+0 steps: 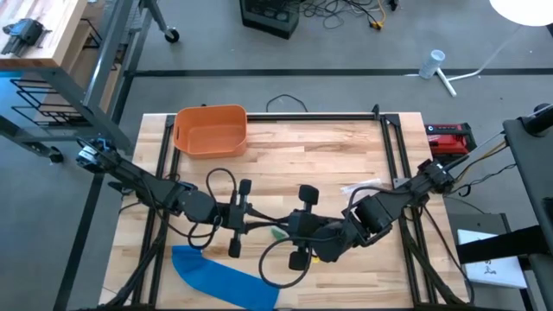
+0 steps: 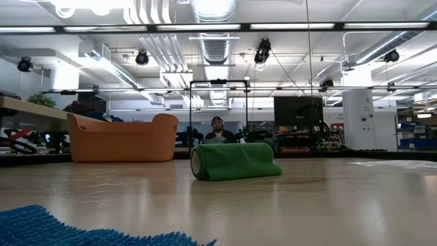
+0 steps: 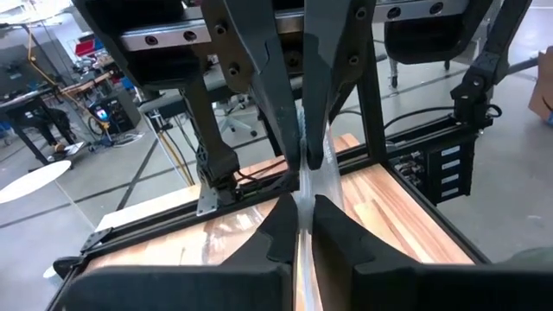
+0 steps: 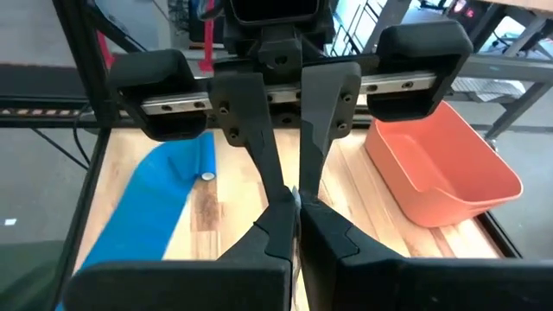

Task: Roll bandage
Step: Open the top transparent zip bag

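Blue cloth (image 1: 223, 281) lies at seven o'clock on the wooden table (image 1: 346, 147). Left gripper (image 1: 259, 226) and right gripper (image 1: 278, 231) meet tip to tip at centre, both clenched on a thin clear strip (image 3: 313, 186). Green rolled bandage (image 2: 234, 161) lies just beside them; orange bin (image 1: 210, 130) at eleven.
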